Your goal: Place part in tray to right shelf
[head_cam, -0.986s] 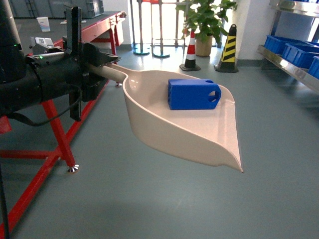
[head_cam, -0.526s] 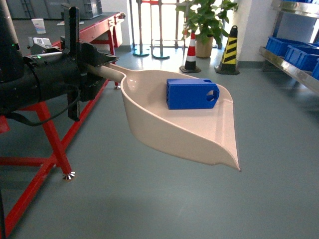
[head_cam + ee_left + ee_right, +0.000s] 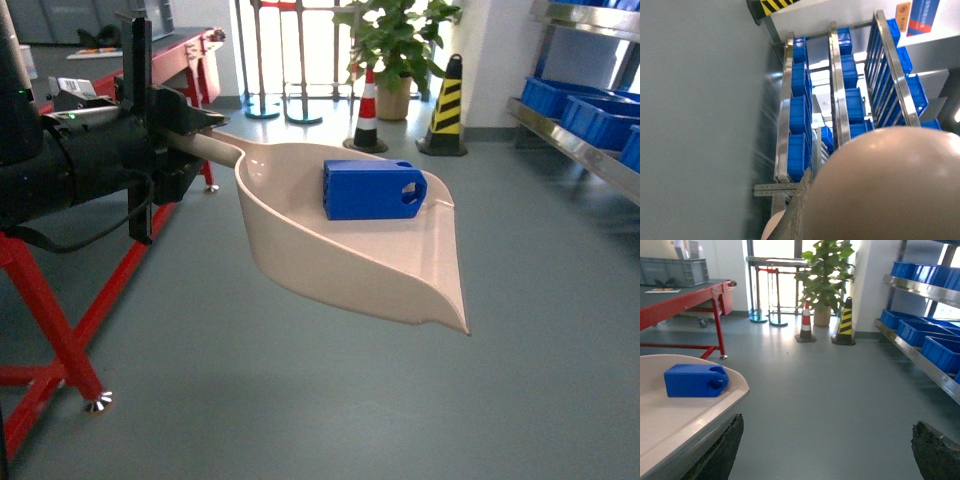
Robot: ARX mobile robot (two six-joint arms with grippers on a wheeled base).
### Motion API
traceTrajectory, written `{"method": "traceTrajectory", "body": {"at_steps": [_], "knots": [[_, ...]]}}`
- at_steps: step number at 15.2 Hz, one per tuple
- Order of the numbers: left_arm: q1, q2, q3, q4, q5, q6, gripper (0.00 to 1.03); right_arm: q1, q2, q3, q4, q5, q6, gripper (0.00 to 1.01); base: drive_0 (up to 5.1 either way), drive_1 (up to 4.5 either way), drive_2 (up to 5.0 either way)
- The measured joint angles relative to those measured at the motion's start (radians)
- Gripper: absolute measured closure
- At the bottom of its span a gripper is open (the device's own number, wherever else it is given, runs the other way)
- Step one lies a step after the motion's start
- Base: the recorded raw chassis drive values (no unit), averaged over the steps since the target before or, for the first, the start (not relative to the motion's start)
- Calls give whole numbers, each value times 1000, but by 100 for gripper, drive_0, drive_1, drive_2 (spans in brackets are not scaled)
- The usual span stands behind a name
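1. Carried across the open floor: beige plastic dustpan-shaped tray (image 3: pixel 350 250), held level out ahead of the base, with the small bright blue plastic block part (image 3: pixel 372 190) lying on its side in the scoop, round hole toward the front lip.
2. Clamped on the tray's long straight handle: left pincer (image 3: pixel 185 130), jaws closed around it at the left of the head view.
3. Right pincer (image 3: pixel 830 447): fingers spread wide apart, dark tips at either lower corner of its wrist view, gripping nothing.
4. Shifted against the frames from a second ago: red-framed tabletop (image 3: pixel 60 330) and its foot slid left and down, striped cones (image 3: pixel 445 105) and potted plant (image 3: pixel 395 50) slid left. Judged as the base rolling forward and turning right.
5. Unchanged meanwhile: part in the same spot in the tray, no slide toward the lip.
6. Stainless steel right shelf (image 3: pixel 580 150) with large blue crates (image 3: pixel 600 115) now at the right edge, well apart from the tray. Delivery judged not yet begun; approach under way.
7. Risk judged: part loose in the scoop, liable to slip on a sharp turn.
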Motion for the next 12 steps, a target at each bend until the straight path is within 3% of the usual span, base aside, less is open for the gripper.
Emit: {"method": "traceTrajectory", "body": {"at_steps": [12], "knots": [[-9,0,1,12,8,-1,90,0,-6,0,0,0,0,3,-162,-162,-162]]}}
